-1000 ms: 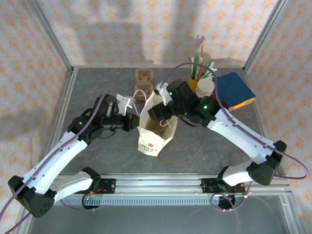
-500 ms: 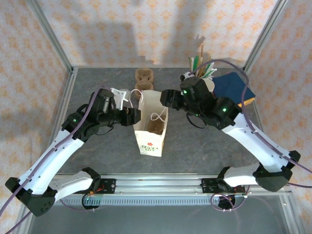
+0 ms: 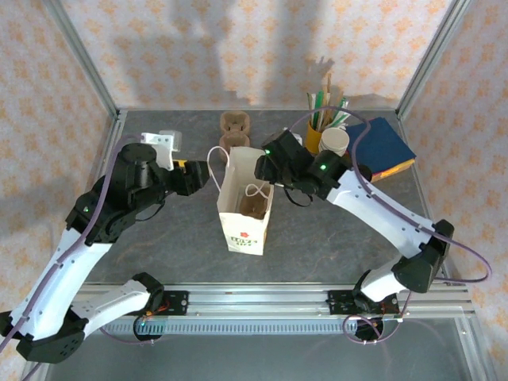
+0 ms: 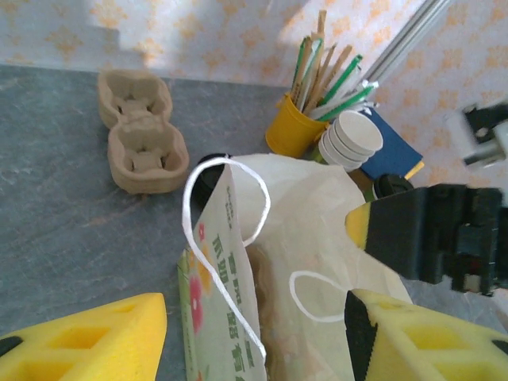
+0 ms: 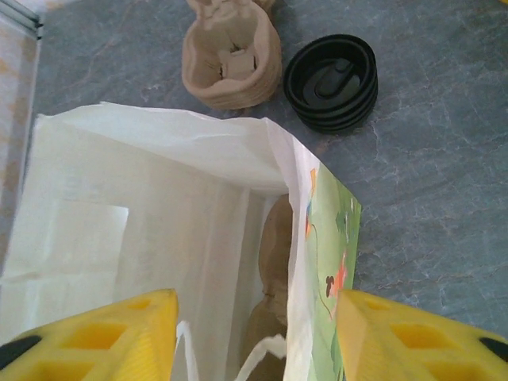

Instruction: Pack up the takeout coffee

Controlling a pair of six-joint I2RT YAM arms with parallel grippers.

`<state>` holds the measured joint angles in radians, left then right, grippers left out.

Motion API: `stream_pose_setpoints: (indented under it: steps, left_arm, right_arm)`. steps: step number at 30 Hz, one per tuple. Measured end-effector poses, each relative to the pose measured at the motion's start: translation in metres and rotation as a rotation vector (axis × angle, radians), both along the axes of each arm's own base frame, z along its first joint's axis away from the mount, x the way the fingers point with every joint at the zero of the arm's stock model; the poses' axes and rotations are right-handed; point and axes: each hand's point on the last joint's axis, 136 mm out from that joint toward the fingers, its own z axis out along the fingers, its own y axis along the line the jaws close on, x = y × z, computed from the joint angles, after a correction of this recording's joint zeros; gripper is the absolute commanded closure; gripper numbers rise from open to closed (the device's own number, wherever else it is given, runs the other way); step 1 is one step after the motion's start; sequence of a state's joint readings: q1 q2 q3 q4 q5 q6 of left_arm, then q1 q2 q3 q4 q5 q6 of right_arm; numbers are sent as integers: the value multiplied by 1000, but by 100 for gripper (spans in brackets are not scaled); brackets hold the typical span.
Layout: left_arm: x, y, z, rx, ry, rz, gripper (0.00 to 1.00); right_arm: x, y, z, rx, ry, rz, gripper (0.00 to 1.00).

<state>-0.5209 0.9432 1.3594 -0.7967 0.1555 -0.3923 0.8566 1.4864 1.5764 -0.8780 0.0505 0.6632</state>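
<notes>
Small stack of black plastic lids (image 5: pixel 331 82) on the grey table (image 5: pixel 444 175), outside the white paper bag (image 5: pixel 119 206).
It stands beside the brown cardboard carrier (image 5: pixel 230 59), just beyond the right claw (image 5: pixel 255 309), which is spread wide over the bag's mouth and empty; the left claw (image 4: pixel 255 309) is wide too.

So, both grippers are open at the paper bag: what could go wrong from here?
1. The paper bag stands unheld, and the right gripper straddles its printed side wall with open jaws; a sideways move could tip or crumple it.
2. The bag's white handle loop runs between the fingers of the left gripper, which is open; pulling away might snag it and drag the bag.
</notes>
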Motion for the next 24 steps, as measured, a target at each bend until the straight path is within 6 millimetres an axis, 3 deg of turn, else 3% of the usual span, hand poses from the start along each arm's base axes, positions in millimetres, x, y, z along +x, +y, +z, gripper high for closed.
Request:
stream_pose_setpoints:
  steps: [14, 19, 24]
  left_arm:
    - [4, 6, -1, 18, -7, 37, 36]
    - [6, 9, 0, 27, -13, 57, 35]
    - [8, 14, 5, 27, -38, 84, 34]
  right_arm:
    - [12, -7, -29, -66, 46, -2, 89]
    - [12, -5, -27, -74, 34, 31, 98]
    - [9, -1, -4, -20, -55, 75, 100]
